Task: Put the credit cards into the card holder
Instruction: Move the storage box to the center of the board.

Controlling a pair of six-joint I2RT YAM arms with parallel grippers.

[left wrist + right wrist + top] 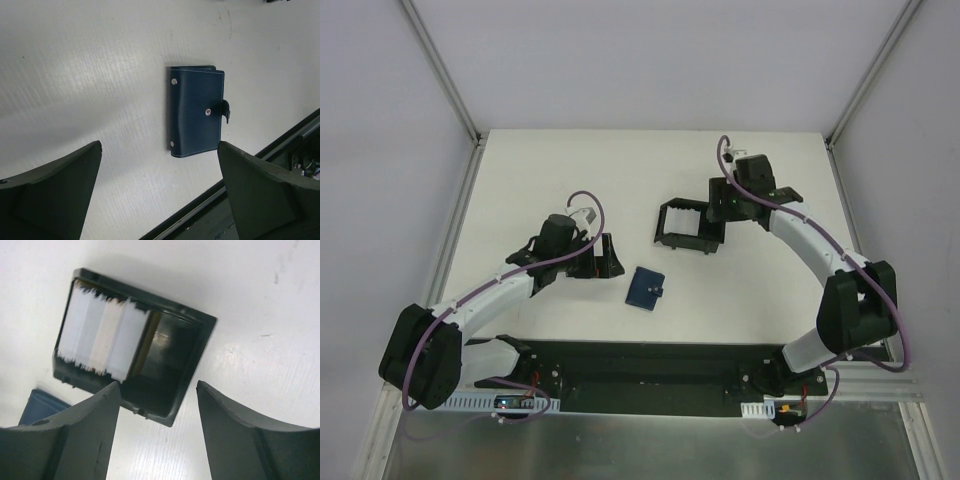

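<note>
We see the cards (102,337) standing on edge in a row at one end of a black tray (197,347), which sits on the white table (520,180) right of centre. Most are whitish and one has a warmer tint; the rest of the tray looks bare, though its dark inside is hard to read. The holder (196,115) lies flat on the table, folded shut with its tab unsnapped. It is apart from the tray, nearer the arm bases, and roughly between the two arms.

The right arm reaches far forward and curls back toward the middle. Its wrist is bent down, so the right gripper (157,385) hangs over the tray's far right edge. Its jaws stand partly apart and grip nothing.

The left arm stretches low across the table toward the centre. The left gripper (160,145) sits just left of the holder without touching it, jaws spread wide and empty.
</note>
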